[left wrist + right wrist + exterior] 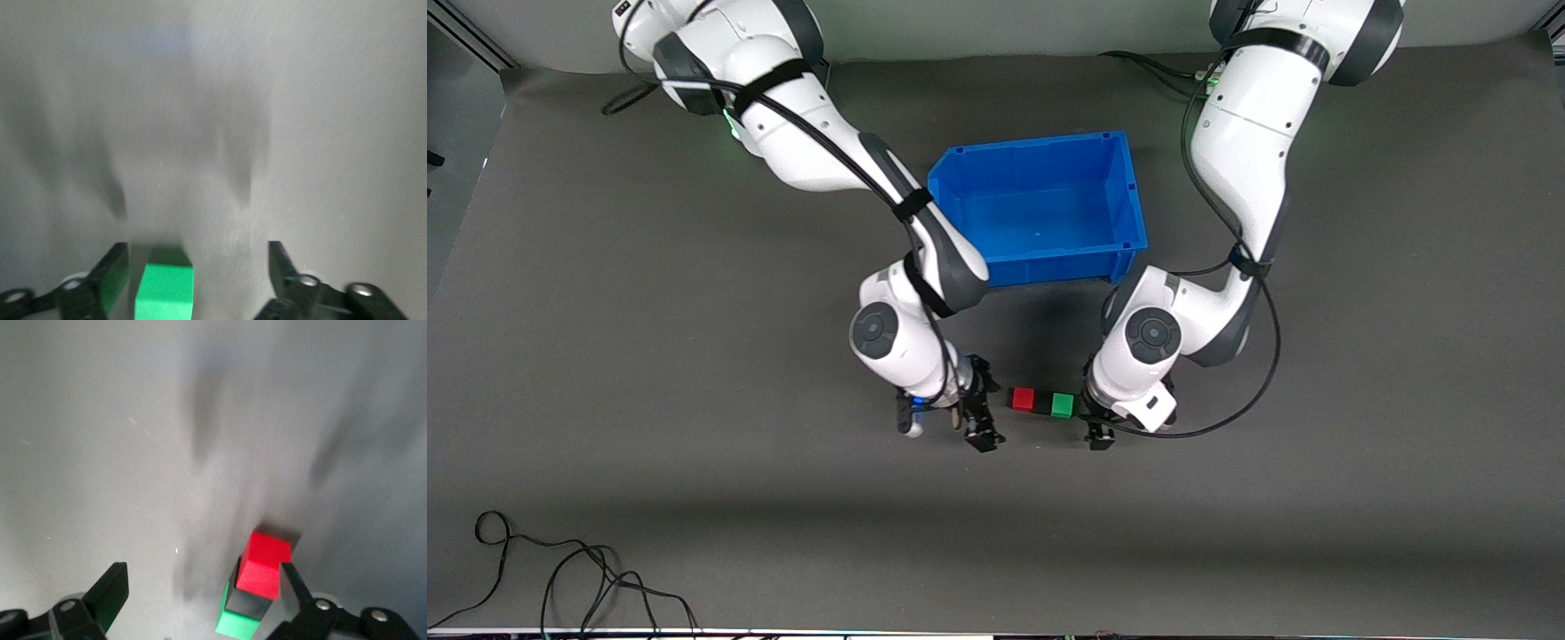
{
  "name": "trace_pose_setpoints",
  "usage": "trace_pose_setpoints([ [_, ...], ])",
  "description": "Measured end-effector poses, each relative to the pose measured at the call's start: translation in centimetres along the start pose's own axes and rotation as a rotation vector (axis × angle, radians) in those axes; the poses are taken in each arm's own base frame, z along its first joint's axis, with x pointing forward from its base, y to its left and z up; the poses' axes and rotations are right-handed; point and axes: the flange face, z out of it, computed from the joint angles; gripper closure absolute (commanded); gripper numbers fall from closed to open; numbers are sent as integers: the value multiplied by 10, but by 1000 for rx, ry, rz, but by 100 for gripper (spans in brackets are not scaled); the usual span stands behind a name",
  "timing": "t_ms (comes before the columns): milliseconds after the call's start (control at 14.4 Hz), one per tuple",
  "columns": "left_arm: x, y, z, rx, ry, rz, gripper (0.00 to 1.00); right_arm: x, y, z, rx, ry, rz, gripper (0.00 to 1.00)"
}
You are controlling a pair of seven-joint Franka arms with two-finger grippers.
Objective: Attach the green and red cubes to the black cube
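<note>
I see the red cube (1023, 398), black cube (1042, 402) and green cube (1062, 405) touching in one row on the grey mat (605, 356), nearer the cam than the blue bin (1040, 209). The right gripper (947, 425) is low by the red end w/ jaws wide apart, holding nothing, one finger (295, 582) just beside the red cube. The left gripper (1096, 431) is at the green end, jaws also wide, nothing held, green cube close to one finger (113, 273); loose cables (560, 569) lie at the mat's near edge, well apart.
</note>
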Motion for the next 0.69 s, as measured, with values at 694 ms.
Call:
trace_pose_setpoints([
  [694,181,49,-190,74,-15,538,0,122,-43,-171,-199,172,-663,0],
])
